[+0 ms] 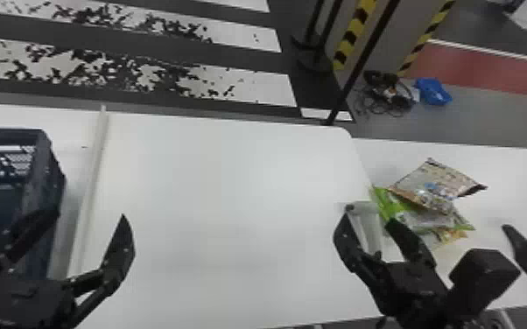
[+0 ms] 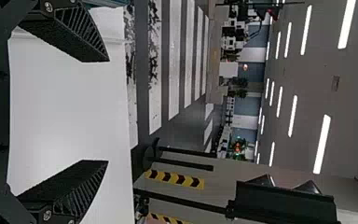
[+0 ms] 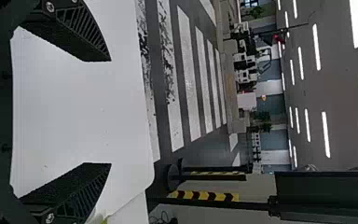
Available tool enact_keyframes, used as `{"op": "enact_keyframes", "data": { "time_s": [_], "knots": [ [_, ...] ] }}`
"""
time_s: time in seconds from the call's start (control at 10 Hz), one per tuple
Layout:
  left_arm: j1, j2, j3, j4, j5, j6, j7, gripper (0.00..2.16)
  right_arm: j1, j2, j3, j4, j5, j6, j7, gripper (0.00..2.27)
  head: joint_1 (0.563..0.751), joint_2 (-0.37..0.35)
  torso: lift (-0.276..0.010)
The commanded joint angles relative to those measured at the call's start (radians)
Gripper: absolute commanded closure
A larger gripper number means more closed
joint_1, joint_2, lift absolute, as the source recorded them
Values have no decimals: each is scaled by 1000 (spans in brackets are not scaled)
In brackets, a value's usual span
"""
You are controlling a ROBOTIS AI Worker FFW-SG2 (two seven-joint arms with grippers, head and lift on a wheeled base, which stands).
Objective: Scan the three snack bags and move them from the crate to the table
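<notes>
Left black two-fingered claw (image 1: 88,212) and right black two-fingered claw (image 1: 368,218): both released, fingers spread, probably since the transfer looks done. Dark blue plastic crate (image 1: 43,175): beside the left claw, likely for its reach. White surface (image 1: 510,170) at right: bears three overlapping bags, presumably sharing one drop-off; yellow-orange bag (image 1: 453,235) lowest, green-silver bag (image 1: 420,218) between, crinkled beige printed bag (image 1: 437,179) uppermost.

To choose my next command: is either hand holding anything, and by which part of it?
Nothing is held: the left hand and right hand are open and empty.
</notes>
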Motion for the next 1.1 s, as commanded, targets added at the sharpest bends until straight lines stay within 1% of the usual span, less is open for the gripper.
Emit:
{"op": "enact_keyframes", "data": {
  "time_s": [0.0, 0.3, 1.0],
  "knots": [
    [-1, 0, 1, 0, 0, -2, 0, 103, 0, 0, -8, -2, -2, -2, 0, 90, 695, -274, -62],
    [-5, 0, 1, 0, 2, -5, 0, 100, 5, 0, -25, -11, -11, 1, 20, 93, 695, -278, -62],
    [-3, -4, 15, -2, 3, -17, 4, 100, 8, -5, -44, -18, -34, -2, 20, 93, 695, -277, -62]
  ]
}}
